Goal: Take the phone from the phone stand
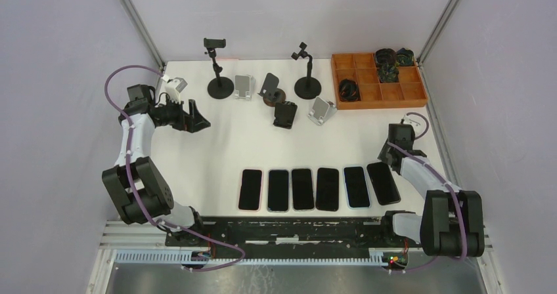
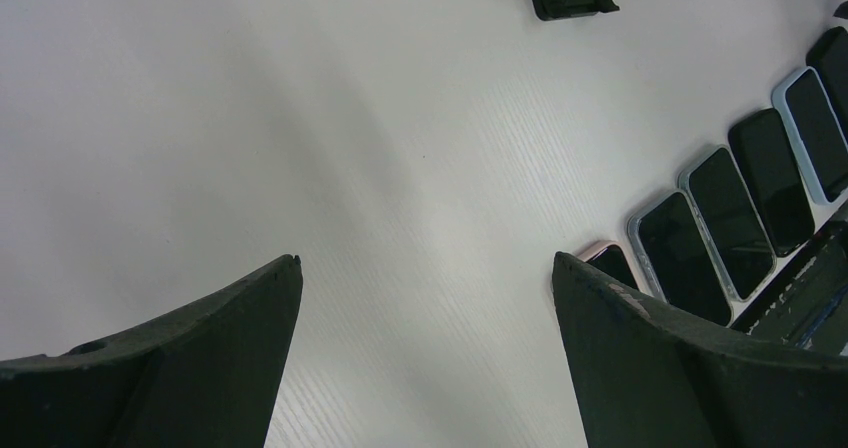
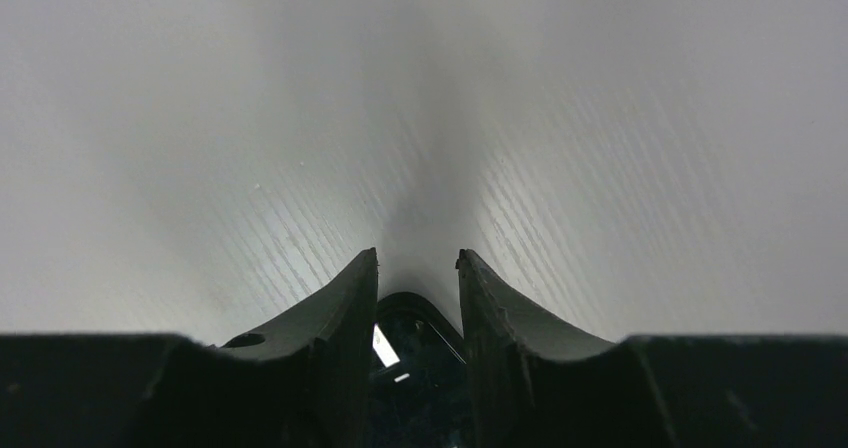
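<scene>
Six dark flat-lying phones (image 1: 327, 189) line your white tabletop (image 1: 217, 149) at six o'clock; left jaws gape released at nine, right jaws narrowly parted over the rightmost phone (image 1: 383, 183), grasp unclear.

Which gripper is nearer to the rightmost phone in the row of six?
Right. The right gripper sits at the far end of the rightmost phone, which shows between its jaws. The left gripper, open, is far off to the phone's left and farther back.
</scene>
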Controlling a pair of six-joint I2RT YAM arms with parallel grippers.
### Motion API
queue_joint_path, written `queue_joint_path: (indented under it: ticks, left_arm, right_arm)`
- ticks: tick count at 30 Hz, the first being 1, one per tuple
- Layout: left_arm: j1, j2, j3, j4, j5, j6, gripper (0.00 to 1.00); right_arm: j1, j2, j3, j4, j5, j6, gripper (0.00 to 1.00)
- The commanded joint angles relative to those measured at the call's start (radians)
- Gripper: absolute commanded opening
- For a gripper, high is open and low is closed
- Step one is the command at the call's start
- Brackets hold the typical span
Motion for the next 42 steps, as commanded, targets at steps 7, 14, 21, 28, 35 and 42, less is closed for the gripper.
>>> queue_joint_path:
  ticks: [7,14,21,28,35,42]
  left_arm:
    - [-0.013,-0.022,-0.016,0.038,0.043,-0.039,1.0]
    - [-0.178,-0.067,-0.225,0.472,-0.298,-0.311,1.0]
    - [-0.335,-0.048,-0.362,0.803,-0.706,-0.447,1.0]
    - [-0.341,-0.059,-0.555,1.163,-0.704,-0.448,1.0]
    - [-0.341,-0.034,-0.708,1.476,-0.723,-0.466,1.0]
    - [-0.341,0.018,-0.926,1.873,-0.753,-0.472,1.0]
  right_arm:
    - [-0.038,0.006,0.154,-0.014,-0.025,-0.018,0.75]
    - [-0.043,-0.117,0.03,0.248,0.17,-0.08,0.98]
    - [-0.043,-0.277,-0.316,0.725,0.3,-0.282,0.98]
    - [-0.043,-0.255,-0.471,0.958,0.171,-0.31,0.98]
    - [-0.04,-0.133,-0.546,1.189,0.186,-0.321,0.98]
    - [-0.005,-0.018,-0.558,1.366,0.173,-0.394,0.98]
